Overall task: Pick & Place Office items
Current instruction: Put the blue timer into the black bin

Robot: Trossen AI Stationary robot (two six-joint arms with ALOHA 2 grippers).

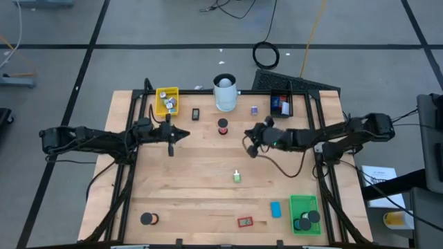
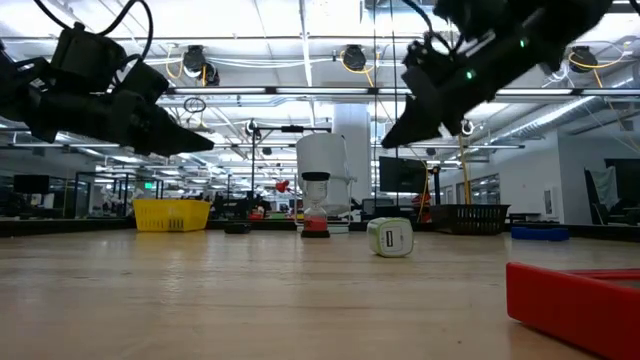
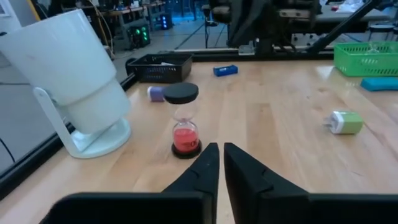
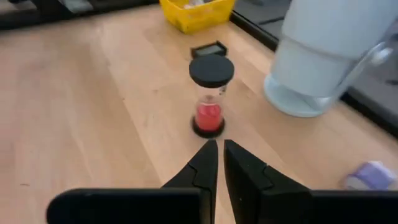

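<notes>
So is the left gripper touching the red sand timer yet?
Apart. In the left wrist view, bare table shows between the shut left gripper and the red sand timer; it holds nothing.

No text, label, brand, number or sign can be read in any view.

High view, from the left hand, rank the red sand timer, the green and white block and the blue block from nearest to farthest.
From the left hand:
1. red sand timer, toward the table's middle, near the white cylinder.
2. green and white block, mid-table, toward the front.
3. blue block, front right, beside the green tray.
</notes>
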